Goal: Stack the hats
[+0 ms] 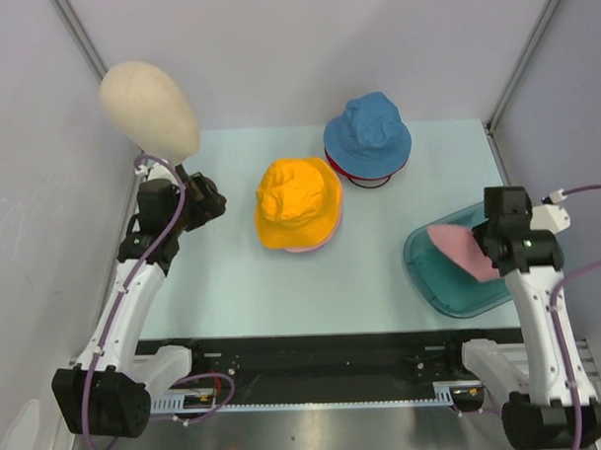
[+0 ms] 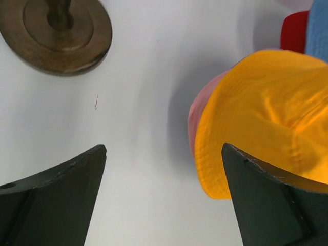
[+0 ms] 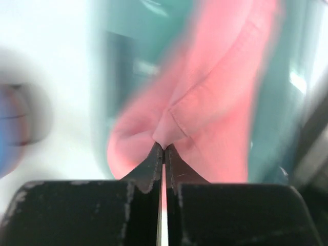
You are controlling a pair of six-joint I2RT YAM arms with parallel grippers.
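Observation:
An orange hat (image 1: pixel 298 200) (image 2: pixel 271 113) lies mid-table on top of another hat, of which only a pinkish brim (image 1: pixel 309 248) (image 2: pixel 197 115) shows. Behind it a blue hat (image 1: pixel 368 132) sits on a red hat (image 1: pixel 368 179). A pink hat (image 1: pixel 457 247) (image 3: pixel 210 87) hangs above the teal tray (image 1: pixel 451 289). My right gripper (image 1: pixel 482 246) (image 3: pixel 164 147) is shut, pinching a fold of the pink hat's fabric. My left gripper (image 1: pixel 213 200) (image 2: pixel 164 148) hangs open above the table, left of the orange hat and holding nothing.
A beige mannequin head (image 1: pixel 148 107) stands at the back left on a round brown base (image 2: pixel 56 31), close behind my left arm. White walls close in the table on three sides. The tray (image 3: pixel 123 61) sits at the right front.

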